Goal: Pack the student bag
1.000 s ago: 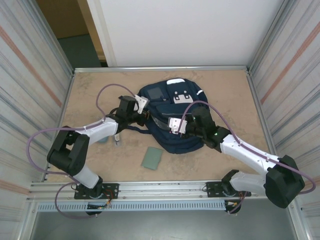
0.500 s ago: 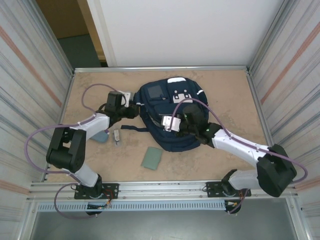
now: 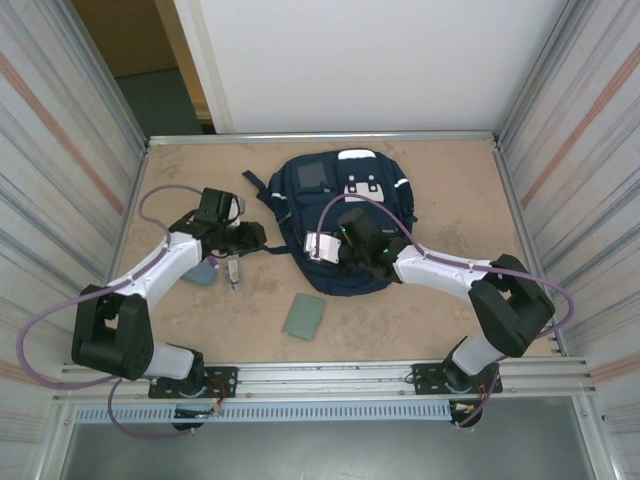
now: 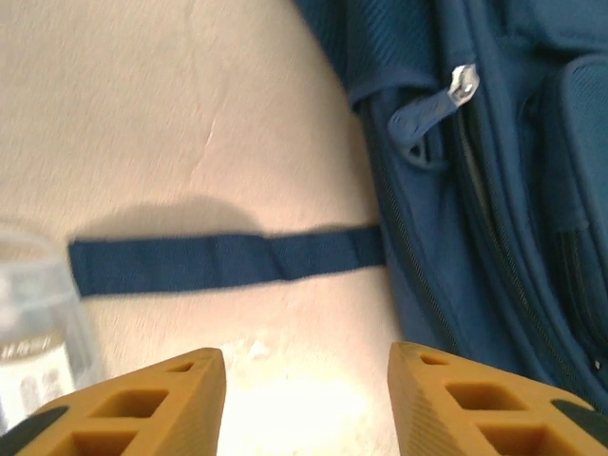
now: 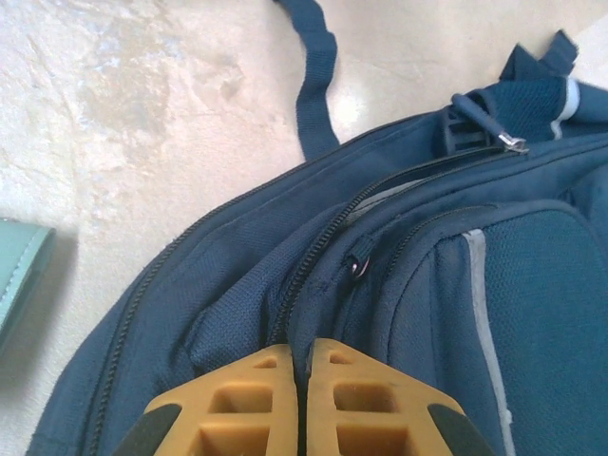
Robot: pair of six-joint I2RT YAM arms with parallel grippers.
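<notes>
At the left of the worktop (image 3: 180, 160), a teal object (image 3: 203, 274) and a small clear container (image 3: 233, 271) lie unpacked beneath the left arm (image 3: 170, 255); just beyond them the left tool (image 4: 306, 369) hangs released, its two pads (image 4: 171, 399) apart with nothing between them, over a loose navy strap (image 4: 228, 261) lying flat on the worktop; a grey-green pad (image 3: 303, 316) sits toward the near edge, apart from the rest; the student bag (image 3: 295, 215) lies flat at the middle rear of the worktop, its grey panel (image 3: 312, 178) toward the far wall and a zip pull (image 4: 432, 109) hanging at its flank just past the open tool; the right tool (image 5: 304, 366) is clenched and pressed to the bag's fabric beside a partly parted zip (image 5: 332, 242), though whether it nips a fold cannot be told; the step in hand appears to be picking up the small clear container; it would likely go best with the right tool pinning the bag while the left takes the container squarely across its sides and lifts it clear of the strap so the bag is not dragged; the loose items can go in once the mouth gapes.
</notes>
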